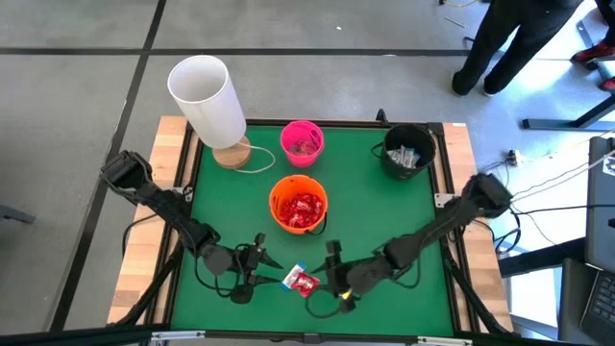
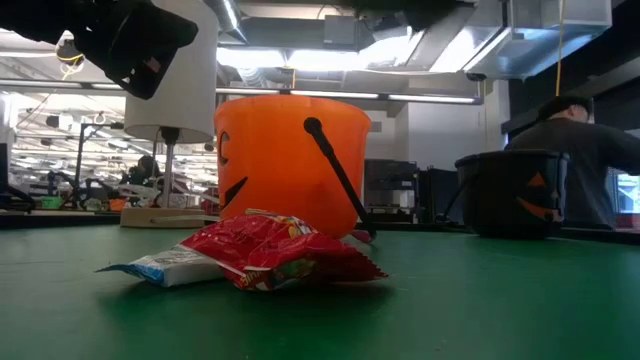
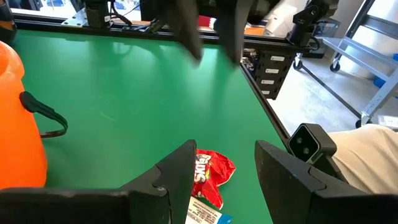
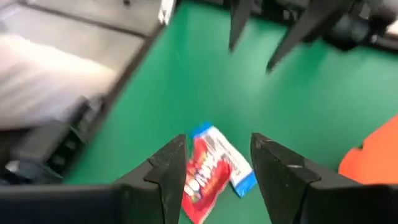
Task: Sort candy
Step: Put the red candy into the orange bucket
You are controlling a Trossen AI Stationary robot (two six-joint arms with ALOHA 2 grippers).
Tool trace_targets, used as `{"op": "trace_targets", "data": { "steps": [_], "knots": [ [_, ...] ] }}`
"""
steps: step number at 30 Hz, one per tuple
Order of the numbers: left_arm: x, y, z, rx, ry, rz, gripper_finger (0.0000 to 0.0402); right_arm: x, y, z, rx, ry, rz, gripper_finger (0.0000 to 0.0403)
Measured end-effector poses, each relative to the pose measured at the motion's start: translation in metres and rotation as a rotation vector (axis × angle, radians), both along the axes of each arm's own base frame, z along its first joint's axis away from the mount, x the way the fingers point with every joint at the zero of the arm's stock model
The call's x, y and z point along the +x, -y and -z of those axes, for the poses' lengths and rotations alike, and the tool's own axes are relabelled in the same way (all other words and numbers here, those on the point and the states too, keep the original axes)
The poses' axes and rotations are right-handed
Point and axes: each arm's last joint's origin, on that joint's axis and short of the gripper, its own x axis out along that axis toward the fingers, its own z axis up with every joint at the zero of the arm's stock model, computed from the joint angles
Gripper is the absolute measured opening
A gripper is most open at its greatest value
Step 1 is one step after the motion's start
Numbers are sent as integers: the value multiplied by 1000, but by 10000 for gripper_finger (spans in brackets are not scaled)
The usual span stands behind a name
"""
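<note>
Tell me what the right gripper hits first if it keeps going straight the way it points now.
Most likely the green mat past the red candy packet: the right gripper is above the mat and points over the packet at a slant. Depth is hard to judge.

Green table (image 1: 221, 207): orange bucket (image 1: 299, 203), pink bucket (image 1: 302, 141), black bucket (image 1: 408, 152), lamp (image 1: 209, 100), candy (image 1: 301, 281).

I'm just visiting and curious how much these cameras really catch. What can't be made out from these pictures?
- Pink plastic bucket: hidden in the low view behind the orange plastic bucket; from above its contents are too small to tell apart.
- Black bucket: the pale wrappers inside are too small to identify.
- Red wrapped candy: print blurred in the right wrist view.
- Blue-and-white packet: cut off by the left wrist picture's edge.
</note>
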Motion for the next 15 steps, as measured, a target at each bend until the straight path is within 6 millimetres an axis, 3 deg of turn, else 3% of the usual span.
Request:
{"op": "trace_targets", "data": {
  "steps": [6, 15],
  "knots": [
    [0, 0, 0, -1, 0, 0, 160, 23, 1, 41, -23, -93, 10, 172],
    [0, 0, 0, -3, 2, -11, 160, 51, 1, 72, 24, -180, -32, 172]
  ]
}}
